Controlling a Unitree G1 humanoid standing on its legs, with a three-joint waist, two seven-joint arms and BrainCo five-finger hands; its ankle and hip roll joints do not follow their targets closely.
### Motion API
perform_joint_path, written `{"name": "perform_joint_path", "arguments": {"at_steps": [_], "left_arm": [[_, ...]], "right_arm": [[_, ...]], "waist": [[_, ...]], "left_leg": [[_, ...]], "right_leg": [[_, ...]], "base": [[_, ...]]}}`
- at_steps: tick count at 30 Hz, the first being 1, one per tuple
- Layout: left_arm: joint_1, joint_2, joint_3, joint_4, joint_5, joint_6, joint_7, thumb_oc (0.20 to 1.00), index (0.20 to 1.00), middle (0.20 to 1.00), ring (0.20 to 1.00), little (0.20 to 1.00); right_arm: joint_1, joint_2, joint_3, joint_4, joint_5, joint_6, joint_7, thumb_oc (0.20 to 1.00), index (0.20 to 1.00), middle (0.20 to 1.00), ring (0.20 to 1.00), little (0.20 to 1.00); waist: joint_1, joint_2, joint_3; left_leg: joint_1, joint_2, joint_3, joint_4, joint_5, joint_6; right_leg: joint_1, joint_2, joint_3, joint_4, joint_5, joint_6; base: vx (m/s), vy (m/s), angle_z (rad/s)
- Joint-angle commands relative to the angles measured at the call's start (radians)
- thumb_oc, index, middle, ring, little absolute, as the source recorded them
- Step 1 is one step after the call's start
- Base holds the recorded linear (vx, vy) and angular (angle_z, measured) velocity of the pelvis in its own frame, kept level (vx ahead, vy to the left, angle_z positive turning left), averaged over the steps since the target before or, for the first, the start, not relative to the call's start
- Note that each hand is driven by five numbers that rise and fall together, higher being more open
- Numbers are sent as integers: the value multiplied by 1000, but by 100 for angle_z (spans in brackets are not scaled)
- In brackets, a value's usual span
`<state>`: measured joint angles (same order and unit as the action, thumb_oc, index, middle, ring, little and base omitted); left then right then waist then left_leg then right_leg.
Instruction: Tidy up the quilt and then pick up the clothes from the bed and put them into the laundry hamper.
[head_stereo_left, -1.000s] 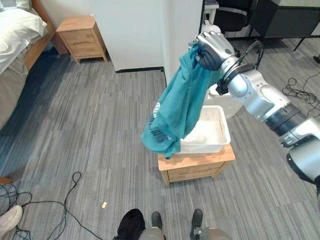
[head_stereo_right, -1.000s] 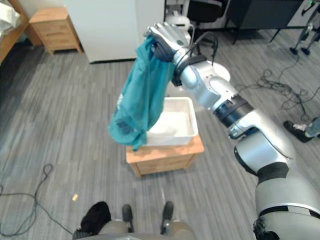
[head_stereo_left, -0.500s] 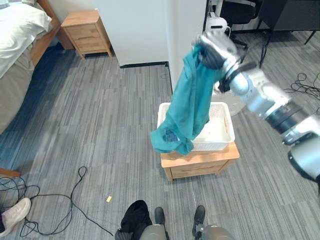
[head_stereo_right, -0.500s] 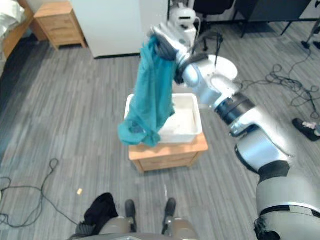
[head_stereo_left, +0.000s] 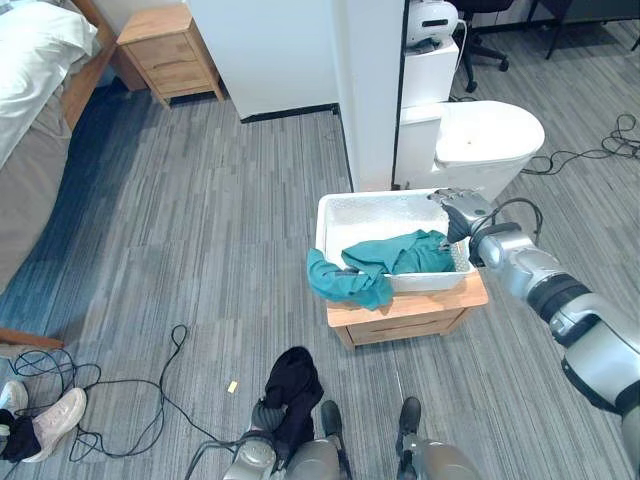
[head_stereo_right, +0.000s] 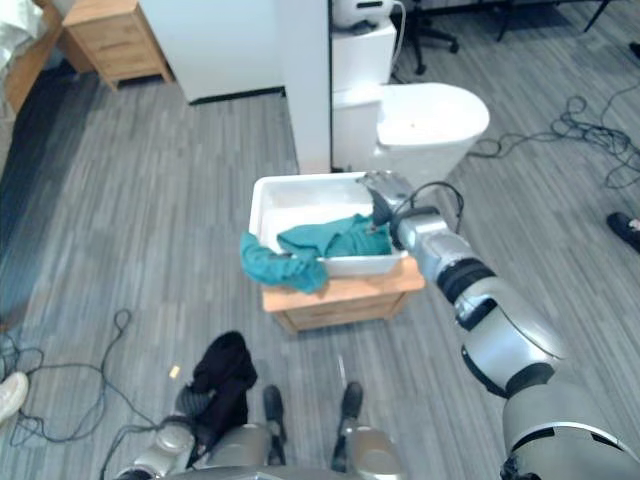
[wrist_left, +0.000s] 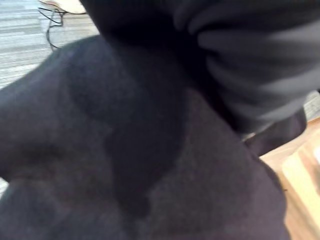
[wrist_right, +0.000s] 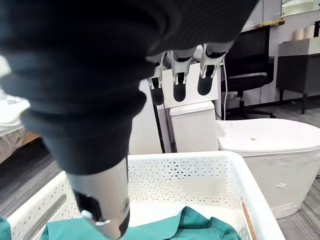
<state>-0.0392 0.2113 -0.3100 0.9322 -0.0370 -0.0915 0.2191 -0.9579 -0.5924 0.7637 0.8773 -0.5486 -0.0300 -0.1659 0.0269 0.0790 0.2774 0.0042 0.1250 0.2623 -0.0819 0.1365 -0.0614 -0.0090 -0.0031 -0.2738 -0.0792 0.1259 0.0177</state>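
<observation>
Left hand (head_stereo_left: 262, 448), beside my left leg, is wrapped in a black garment (head_stereo_left: 290, 385), so I cannot tell how its fingers sit. Further right, the teal shirt (head_stereo_left: 385, 260) lies in the white laundry hamper (head_stereo_left: 380, 207), one end spilling over the near-left rim; its weight could drag it out onto the floor. Right hand (head_stereo_left: 460, 210) hovers at the hamper's right edge, fingers straight, holding nothing.

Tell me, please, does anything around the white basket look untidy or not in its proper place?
Yes. The teal garment is only partly inside the white hamper: one bunched end hangs over the near left rim, outside the basket. The right hand is open above the far right corner. The left hand holds black clothing, beside the left leg.
</observation>
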Motion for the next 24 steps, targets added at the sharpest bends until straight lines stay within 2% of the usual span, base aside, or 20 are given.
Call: {"name": "perform_joint_path", "arguments": {"at_steps": [1, 2, 4, 6, 8, 11, 12, 13, 14, 15, 16, 18, 19, 20, 21, 22, 24], "left_arm": [[-26, 93, -37, -166, -24, -85, 15, 200, 200, 200, 200, 200], [-23, 96, -39, -170, -24, -82, 15, 200, 200, 200, 200, 200], [0, 130, 4, -331, -54, -105, -3, 200, 200, 200, 200, 200], [53, 229, 108, -634, -77, -145, -55, 200, 200, 200, 200, 200], [63, 244, 124, -670, -83, -148, -69, 200, 200, 200, 200, 200], [54, 291, 181, -811, -189, -161, -147, 200, 200, 200, 200, 200], [34, 307, 202, -857, -218, -160, -158, 200, 200, 200, 200, 200], [34, 307, 202, -857, -218, -160, -158, 200, 200, 200, 200, 200], [-32, 300, 245, -890, -265, -150, -146, 200, 200, 200, 200, 200], [-33, 300, 245, -890, -265, -150, -146, 200, 200, 200, 200, 200], [-156, 310, 241, -839, -227, -143, -99, 200, 200, 200, 200, 200], [-226, 322, 226, -793, -208, -140, -74, 200, 200, 200, 200, 200], [-354, 332, 190, -694, -165, -126, -24, 200, 200, 200, 200, 200], [-402, 338, 172, -648, -143, -113, -5, 200, 200, 200, 200, 200], [-567, 357, 82, -446, -54, -79, 52, 200, 200, 200, 200, 200], [-570, 357, 81, -444, -55, -80, 52, 200, 200, 200, 200, 200], [-656, 373, 36, -335, -20, -53, 65, 200, 200, 200, 200, 200]], "right_arm": [[73, -62, -95, -37, 34, 12, -74, 1000, 1000, 1000, 1000, 1000], [79, -63, -99, -42, 33, 13, -73, 1000, 1000, 1000, 1000, 1000], [240, -104, -212, -96, 69, 24, -89, 1000, 1000, 1000, 1000, 1000], [576, -155, -406, -115, 64, 27, -87, 1000, 1000, 1000, 1000, 1000], [640, -155, -437, -101, 57, 24, -83, 1000, 1000, 1000, 1000, 1000], [808, -107, -508, 5, 65, 25, -56, 1000, 1000, 1000, 1000, 1000], [858, -60, -542, 91, 108, 34, -47, 1000, 1000, 1000, 1000, 1000], [858, -60, -542, 92, 108, 34, -47, 1000, 1000, 1000, 1000, 1000], [912, 27, -606, 314, 205, 68, -27, 1000, 1000, 1000, 1000, 1000], [910, 27, -606, 315, 205, 67, -27, 1000, 1000, 1000, 1000, 1000], [950, 62, -616, 443, 200, 100, -7, 1000, 1000, 1000, 1000, 1000], [963, 66, -616, 467, 197, 102, -1, 1000, 1000, 1000, 1000, 1000], [992, 73, -623, 474, 216, 101, -3, 1000, 1000, 1000, 1000, 1000], [1003, 72, -626, 461, 228, 98, -8, 1000, 1000, 1000, 1000, 1000], [1021, 70, -607, 409, 254, 85, -18, 1000, 1000, 1000, 1000, 1000], [1020, 71, -608, 409, 254, 85, -18, 1000, 1000, 1000, 1000, 1000], [1010, 71, -591, 387, 265, 79, -30, 1000, 1000, 1000, 1000, 1000]], "waist": [[-7, -74, 7], [-4, -76, 5], [-16, -76, 4], [-40, -75, -8], [-45, -76, -13], [-66, -77, -24], [-78, -76, -28], [-77, -76, -28], [-104, -74, -31], [-103, -74, -31], [-130, -70, -26], [-143, -70, -19], [-173, -67, -3], [-190, -66, 4], [-241, -60, 39], [-239, -59, 38], [-262, -54, 54]], "left_leg": [[51, 4, 21, -5, -97, -61], [52, 4, 21, -5, -97, -61], [60, 2, 27, -5, -105, -59], [78, 0, 35, -5, -115, -56], [83, 1, 37, -5, -118, -55], [97, 4, 51, -5, -117, -57], [101, 3, 57, -5, -118, -57], [101, 3, 57, -5, -118, -57], [120, 2, 71, -5, -126, -56], [117, 3, 71, -5, -123, -56], [127, 3, 78, -5, -128, -56], [124, 4, 81, -5, -124, -57], [115, 5, 91, -5, -120, -58], [111, 5, 97, -5, -119, -58], [89, 3, 124, -5, -114, -59], [85, 4, 126, -5, -111, -59], [66, 2, 143, -5, -109, -58]], "right_leg": [[52, -90, 70, 44, -185, 122], [52, -90, 70, 44, -185, 123], [58, -95, 70, 48, -186, 128], [70, -100, 74, 50, -188, 134], [74, -100, 76, 50, -188, 134], [79, -98, 87, 48, -185, 135], [80, -96, 93, 49, -185, 134], [79, -96, 93, 49, -185, 134], [87, -95, 104, 53, -192, 132], [84, -94, 105, 52, -189, 131], [88, -93, 113, 54, -197, 129], [82, -91, 119, 54, -194, 126], [63, -91, 131, 59, -192, 127], [53, -91, 137, 60, -190, 128], [5, -93, 167, 75, -181, 135], [0, -92, 168, 74, -178, 134], [-40, -91, 189, 84, -171, 141]], "base": [[-18, 12, 6], [-15, 14, 7], [-13, 9, 5], [-16, 2, -11], [4, -1, -4], [-7, -6, -7], [-13, 0, -18], [27, 15, -19], [19, 11, -18], [32, 16, -14], [-3, 0, -15], [-30, 3, -17], [-67, 11, -15], [-146, 50, -19], [-118, 45, -16], [-137, 52, -40], [-99, 26, -52]]}}
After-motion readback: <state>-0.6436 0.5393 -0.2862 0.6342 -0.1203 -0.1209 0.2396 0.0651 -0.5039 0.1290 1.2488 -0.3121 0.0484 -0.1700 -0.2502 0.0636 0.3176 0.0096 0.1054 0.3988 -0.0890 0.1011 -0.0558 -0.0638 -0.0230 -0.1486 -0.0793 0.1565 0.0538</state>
